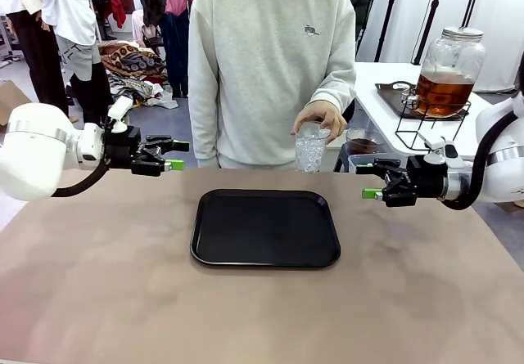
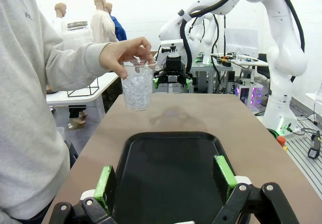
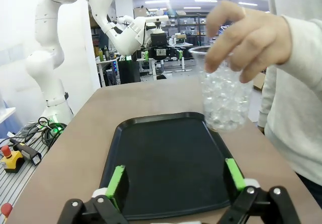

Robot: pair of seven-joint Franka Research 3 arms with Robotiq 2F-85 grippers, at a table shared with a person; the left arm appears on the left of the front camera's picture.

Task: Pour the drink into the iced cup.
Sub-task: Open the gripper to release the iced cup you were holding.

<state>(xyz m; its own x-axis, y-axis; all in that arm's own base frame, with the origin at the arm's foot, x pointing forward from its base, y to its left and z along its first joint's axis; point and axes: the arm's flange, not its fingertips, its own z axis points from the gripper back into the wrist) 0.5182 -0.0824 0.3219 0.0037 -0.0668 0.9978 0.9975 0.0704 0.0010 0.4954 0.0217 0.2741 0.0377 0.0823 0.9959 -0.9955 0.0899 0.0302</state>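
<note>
The person's hand (image 1: 321, 119) holds the iced cup (image 1: 310, 147) upright above the tray's (image 1: 265, 226) far edge, nearer the right gripper (image 1: 372, 180) than the left gripper (image 1: 173, 155), both gaping empty.

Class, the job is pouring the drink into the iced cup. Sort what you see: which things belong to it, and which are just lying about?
Belongs:
iced cup, in the person's hand
drink in the jar
tray

Lying about:
wire stand
bowl
</note>
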